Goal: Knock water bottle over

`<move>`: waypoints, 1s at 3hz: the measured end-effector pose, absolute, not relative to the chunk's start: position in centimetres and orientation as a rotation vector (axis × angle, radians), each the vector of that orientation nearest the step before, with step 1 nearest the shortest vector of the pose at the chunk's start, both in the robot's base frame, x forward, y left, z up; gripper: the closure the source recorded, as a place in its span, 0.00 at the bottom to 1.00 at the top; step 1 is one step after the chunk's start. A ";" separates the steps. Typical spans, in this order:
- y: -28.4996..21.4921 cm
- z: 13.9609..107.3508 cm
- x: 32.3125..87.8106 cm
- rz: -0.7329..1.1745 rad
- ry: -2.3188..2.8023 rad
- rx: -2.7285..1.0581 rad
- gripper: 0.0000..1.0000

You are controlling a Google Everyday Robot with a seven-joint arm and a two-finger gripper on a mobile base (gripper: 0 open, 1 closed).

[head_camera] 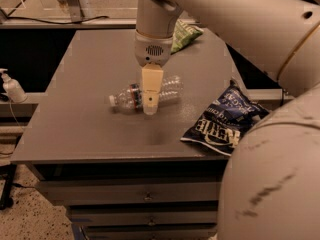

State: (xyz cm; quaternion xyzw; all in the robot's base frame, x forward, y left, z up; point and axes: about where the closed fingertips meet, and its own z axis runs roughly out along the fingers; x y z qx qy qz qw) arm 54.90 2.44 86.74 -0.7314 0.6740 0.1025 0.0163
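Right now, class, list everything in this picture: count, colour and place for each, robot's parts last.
water bottle: one, clear with white cap, lying on its side mid-table.
chip bag: one, dark blue, at the table's right edge.
snack bag: one, green, at the table's far edge.
pump bottle: one, white, on a ledge left of the table.
table: one, grey, with drawers below.
arm: one, cream, reaching in from the upper right.
end effector: one, cream, pointing down, overlapping the water bottle's middle.
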 end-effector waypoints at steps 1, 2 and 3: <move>0.8 88.1 55.3 0.309 2.112 -2.161 0.00; -2.0 90.0 55.6 0.293 2.106 -1.968 0.00; -6.4 92.2 55.6 0.315 2.048 -1.711 0.00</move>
